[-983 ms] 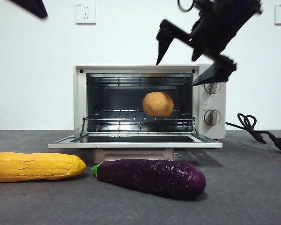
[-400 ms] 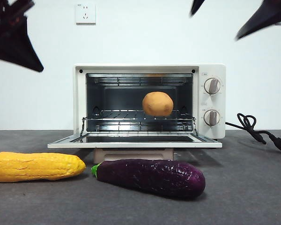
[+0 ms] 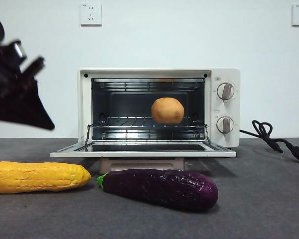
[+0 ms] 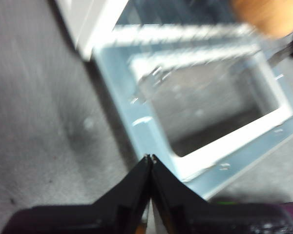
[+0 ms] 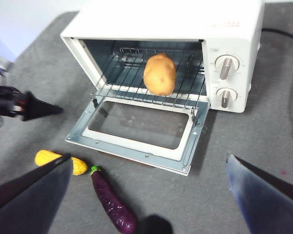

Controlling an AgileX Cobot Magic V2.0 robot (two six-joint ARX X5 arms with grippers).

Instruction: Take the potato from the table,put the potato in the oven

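The tan potato [image 3: 167, 110] lies on the wire rack inside the cream-white oven [image 3: 154, 72], right of the rack's middle; it also shows in the right wrist view as potato [image 5: 159, 74] in oven [image 5: 185, 19]. The oven door [image 3: 143, 152] hangs open and flat. My left gripper [image 3: 46, 122] is shut and holds nothing; it hovers to the left of the oven, above the table [image 3: 259, 199]. Its shut tips [image 4: 150, 157] point at the door's front left corner, in a blurred picture. My right gripper [image 5: 149, 157] is wide open, high above the door, and out of the front view.
A yellow corn cob [image 3: 37, 177] lies at the front left. A purple eggplant [image 3: 159, 186] lies just in front of the open door. The oven's black cord [image 3: 274, 142] trails to the right. Two knobs [image 3: 225, 91] sit on the oven's right panel.
The right gripper rose out of the front view at the top right. The left arm came down along the left side toward the oven. The potato stayed on the rack.
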